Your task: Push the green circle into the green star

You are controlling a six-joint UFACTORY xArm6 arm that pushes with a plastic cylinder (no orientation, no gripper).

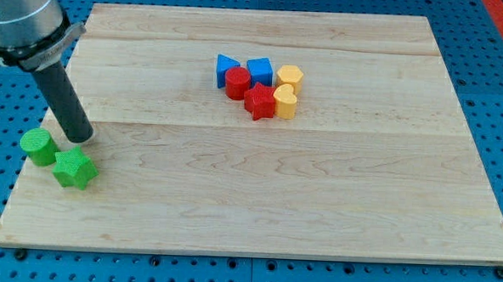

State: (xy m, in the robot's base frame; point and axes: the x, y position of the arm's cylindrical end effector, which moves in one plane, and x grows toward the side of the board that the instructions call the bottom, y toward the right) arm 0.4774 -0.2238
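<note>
The green circle [39,146] stands at the board's left edge, at the view's lower left. The green star [74,167] lies right beside it, to its lower right, and the two look to be touching. My tip [79,138] rests on the board just above the star and to the right of the circle, close to both.
A cluster of blocks sits at the view's upper middle: a blue triangle [226,69], a blue cube [260,71], a red cylinder [237,82], a red star [259,100], a yellow hexagon [289,77] and a yellow heart [285,101]. The wooden board [317,195] lies on a blue pegboard.
</note>
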